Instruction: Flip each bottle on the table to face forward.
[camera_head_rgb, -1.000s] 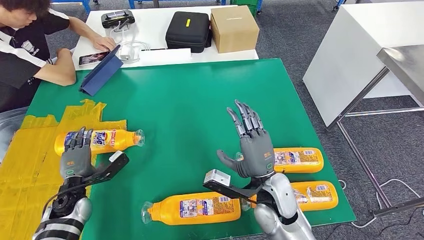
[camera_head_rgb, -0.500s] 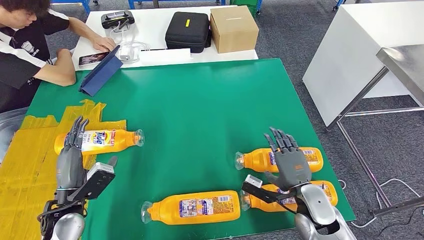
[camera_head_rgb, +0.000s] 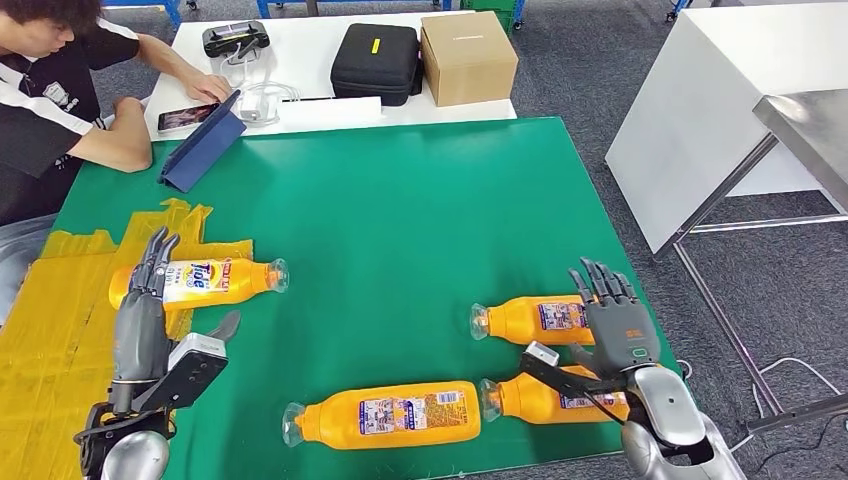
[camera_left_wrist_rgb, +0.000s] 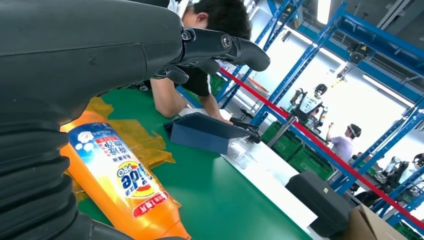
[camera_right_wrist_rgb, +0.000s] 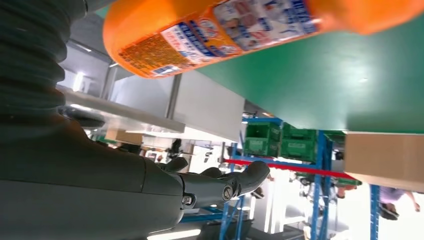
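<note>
On the green table (camera_head_rgb: 400, 200) lie four orange bottles, all on their sides: one at left (camera_head_rgb: 200, 281) showing its Tide label, three front-right showing back labels. Left robot hand (camera_head_rgb: 140, 325) and right robot hand (camera_head_rgb: 615, 325) hover open, empty.

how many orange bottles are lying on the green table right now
4: Tide bottle on the yellow tape by the left hand; near-edge bottle; two bottles beside the right hand, far one, near one.

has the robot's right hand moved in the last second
Yes. The right hand has swung outward from the table's middle toward the green table's right edge, now beside the two right-side bottles.
</note>
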